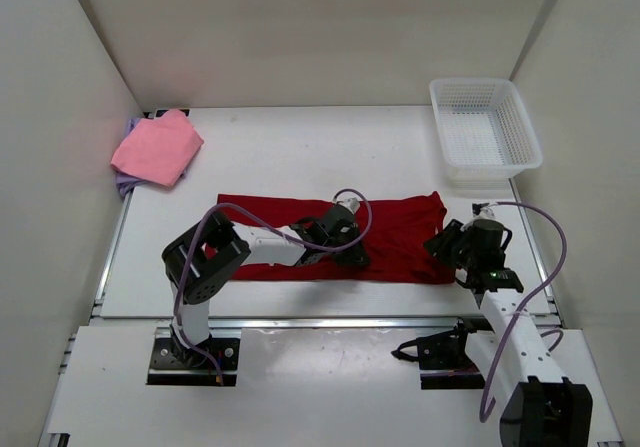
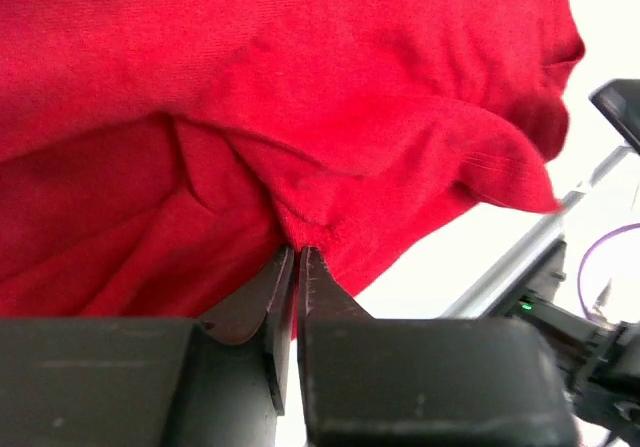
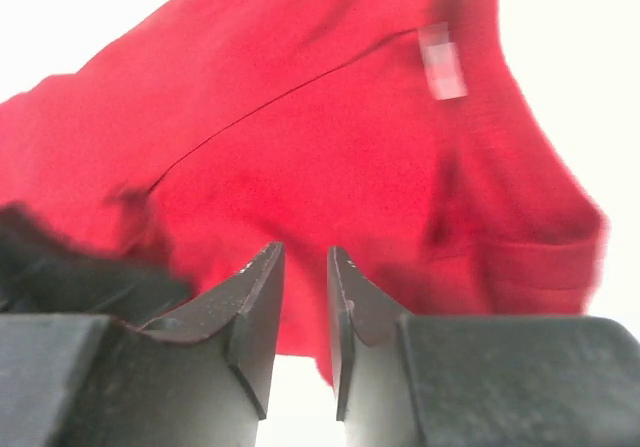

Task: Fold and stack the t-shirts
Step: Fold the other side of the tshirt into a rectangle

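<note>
The right gripper point(image 3: 305, 252) stands slightly parted beside the dark red t-shirt point(image 1: 400, 232) spread mid-table, the left gripper point(image 2: 297, 252) pinches its near edge, and farther back the folded pink t-shirt point(image 1: 155, 147) lies on the lavender t-shirt point(image 1: 125, 180), well apart from the white basket point(image 1: 437, 117).

Bright, even light; soft wrist views.
The white table point(image 1: 300, 147) glares with barely a shadow; the dark red fabric t-shirt point(image 3: 330, 137) blurs in the right wrist view, sharper in the left, backgrounds blown out white.

The red shirt point(image 1: 400, 235) lies spread centrally; folded pink shirt point(image 1: 155, 147) tops lavender shirt point(image 1: 123, 180).
</note>
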`<action>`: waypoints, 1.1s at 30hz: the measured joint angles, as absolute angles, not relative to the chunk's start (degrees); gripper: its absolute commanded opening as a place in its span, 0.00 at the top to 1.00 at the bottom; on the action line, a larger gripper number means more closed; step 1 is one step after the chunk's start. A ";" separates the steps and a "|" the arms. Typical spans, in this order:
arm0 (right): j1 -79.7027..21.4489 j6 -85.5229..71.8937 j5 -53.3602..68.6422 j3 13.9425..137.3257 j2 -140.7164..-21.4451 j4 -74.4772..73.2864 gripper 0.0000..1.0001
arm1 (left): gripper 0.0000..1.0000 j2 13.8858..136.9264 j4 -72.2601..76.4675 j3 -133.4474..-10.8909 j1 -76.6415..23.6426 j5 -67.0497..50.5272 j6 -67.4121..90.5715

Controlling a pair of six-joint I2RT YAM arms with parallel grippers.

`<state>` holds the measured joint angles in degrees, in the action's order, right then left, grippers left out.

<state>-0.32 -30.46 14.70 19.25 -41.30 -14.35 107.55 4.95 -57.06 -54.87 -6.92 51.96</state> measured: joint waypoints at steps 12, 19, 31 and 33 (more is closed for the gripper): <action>5.08 -32.86 12.51 18.28 -56.23 -4.36 0.67 | 0.95 102.87 9.30 -52.56 -53.21 -12.43 56.60; 6.11 -32.88 12.34 16.36 -58.08 -1.10 0.71 | 0.94 102.85 11.94 -50.46 -52.51 -15.11 58.33; 7.70 -33.15 13.72 18.31 -59.75 0.54 1.00 | 0.93 104.12 14.39 -50.28 -52.58 -17.23 59.42; 9.37 -33.23 14.06 19.64 -60.55 0.99 1.00 | 0.93 104.12 15.16 -49.65 -52.51 -17.32 59.42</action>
<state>9.37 -33.23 14.06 19.64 -60.55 0.99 104.12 15.16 -49.65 -52.51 -17.32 59.42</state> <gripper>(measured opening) 0.009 0.148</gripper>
